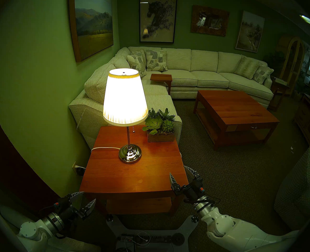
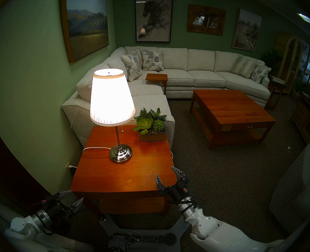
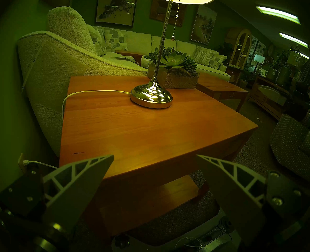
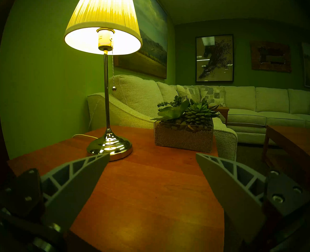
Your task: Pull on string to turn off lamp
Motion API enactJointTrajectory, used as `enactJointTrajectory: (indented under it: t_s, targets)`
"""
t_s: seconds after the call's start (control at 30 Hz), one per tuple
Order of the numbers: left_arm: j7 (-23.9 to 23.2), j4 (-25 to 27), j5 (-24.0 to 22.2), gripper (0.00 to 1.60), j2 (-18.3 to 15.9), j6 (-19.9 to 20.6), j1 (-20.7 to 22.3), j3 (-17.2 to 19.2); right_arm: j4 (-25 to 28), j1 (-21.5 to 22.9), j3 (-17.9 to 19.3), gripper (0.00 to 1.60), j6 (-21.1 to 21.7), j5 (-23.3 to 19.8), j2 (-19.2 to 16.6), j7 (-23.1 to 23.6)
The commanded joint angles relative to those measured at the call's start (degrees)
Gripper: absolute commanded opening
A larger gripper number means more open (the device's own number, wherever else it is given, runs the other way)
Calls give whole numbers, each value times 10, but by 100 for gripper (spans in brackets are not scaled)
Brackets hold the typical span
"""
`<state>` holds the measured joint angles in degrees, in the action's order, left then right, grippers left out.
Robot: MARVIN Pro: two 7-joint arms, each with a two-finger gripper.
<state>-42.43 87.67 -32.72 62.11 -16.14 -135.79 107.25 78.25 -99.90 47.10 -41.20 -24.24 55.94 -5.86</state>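
Both grippers hang spread apart and empty: from the head camera, the right gripper (image 1: 179, 171) hovers over the near right corner of the wooden side table (image 1: 132, 173), while the left gripper (image 1: 87, 197) sits low off its near left corner. On the table's far half the lamp (image 1: 125, 97) glows, its pull chain (image 1: 133, 129) dangling just right of the stem, well apart from both grippers, beside a succulent planter (image 1: 160, 129). Seen from the left wrist, the chain (image 3: 175, 22) hangs free, its knob above the plants. Looking from the right wrist, the chain (image 4: 112, 69) drops from the socket, touching nothing, and the white power cord (image 4: 85, 136) trails off behind the base.
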Motion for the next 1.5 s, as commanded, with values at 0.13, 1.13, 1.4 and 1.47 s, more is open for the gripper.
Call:
enactJointTrajectory:
  t_s: [0.13, 1.13, 1.4, 1.47]
  targets:
    - [-1, 7, -1, 160, -1, -2, 2, 3, -1, 87, -2, 160, 25, 41, 67, 6]
    - [-1, 4, -1, 160, -2, -3, 3, 1, -115, 234, 44, 160, 142, 129, 258, 48]
    - [-1, 4, -2, 160, -2, -3, 4, 1, -174, 259, 19, 160, 123, 143, 303, 24]
    - [-1, 4, -1, 160, -2, -3, 4, 1, -183, 263, 7, 160, 118, 145, 306, 14]
